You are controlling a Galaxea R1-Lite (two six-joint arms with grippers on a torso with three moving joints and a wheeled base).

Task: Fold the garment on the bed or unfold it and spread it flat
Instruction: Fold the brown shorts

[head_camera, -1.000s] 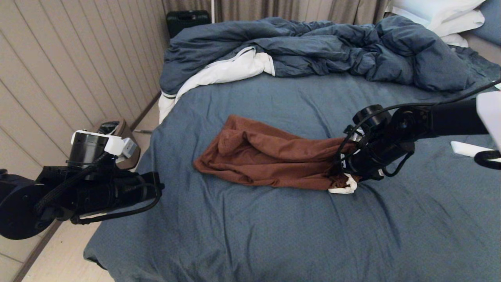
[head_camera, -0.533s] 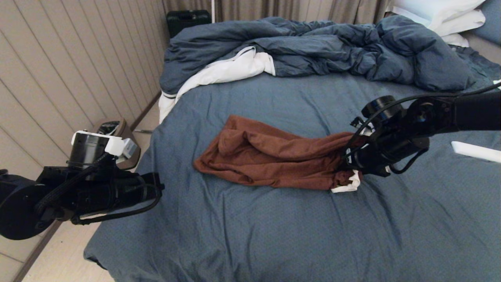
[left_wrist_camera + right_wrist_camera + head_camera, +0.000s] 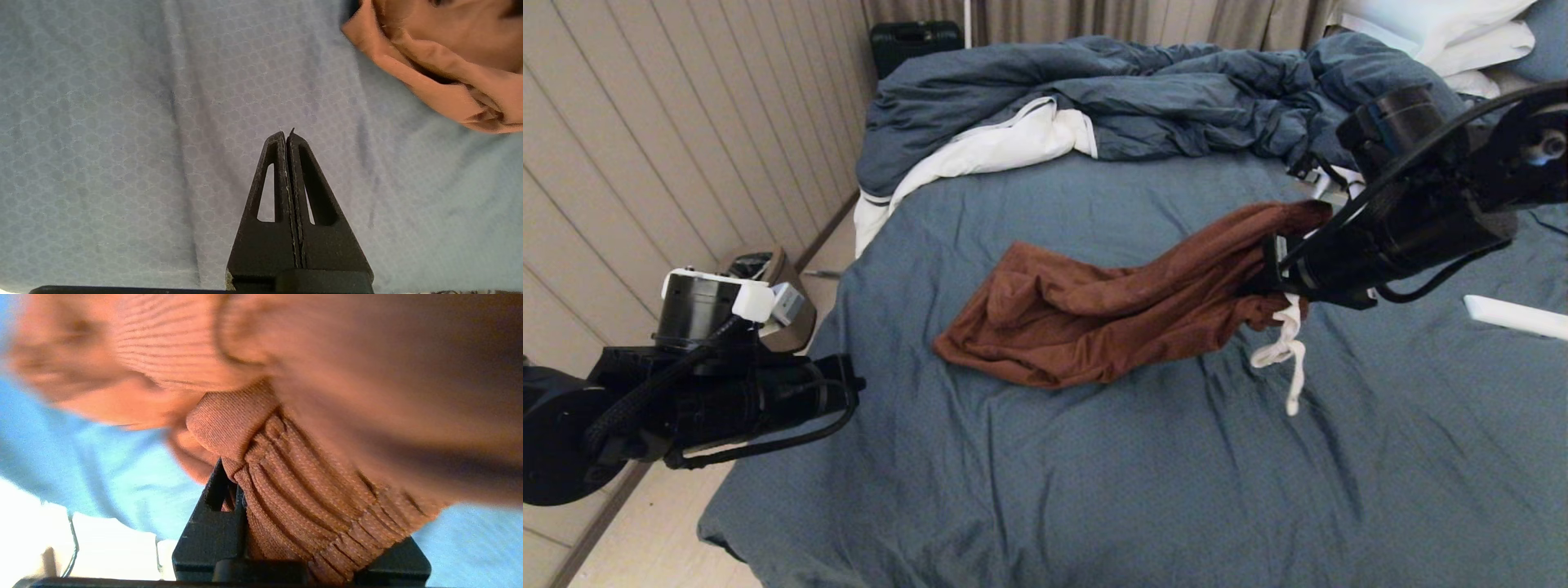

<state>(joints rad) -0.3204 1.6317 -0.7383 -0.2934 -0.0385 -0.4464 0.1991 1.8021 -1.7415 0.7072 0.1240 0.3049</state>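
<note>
The rust-brown shorts (image 3: pixel 1111 314) stretch across the middle of the bed (image 3: pixel 1029 482). Their left end lies bunched on the slate-blue sheet, and their right end is raised. My right gripper (image 3: pixel 1270 273) is shut on the gathered waistband (image 3: pixel 310 498) and holds it above the sheet. The white drawstring (image 3: pixel 1286 359) dangles below that grip. At the bed's left edge hovers my left gripper (image 3: pixel 287 136), shut and empty, a short way from the shorts' near corner (image 3: pixel 441 94).
A rumpled dark blue duvet (image 3: pixel 1176 106) with white lining (image 3: pixel 988 151) fills the far side of the bed. White pillows (image 3: pixel 1445 33) lie at the far right. A flat white object (image 3: pixel 1515 316) rests on the sheet at the right. A wall panel runs along the left.
My right gripper has risen and moved right and away, lifting the waistband off the sheet. The drawstring now hangs free, and the shorts are pulled longer. The left arm has hardly moved.
</note>
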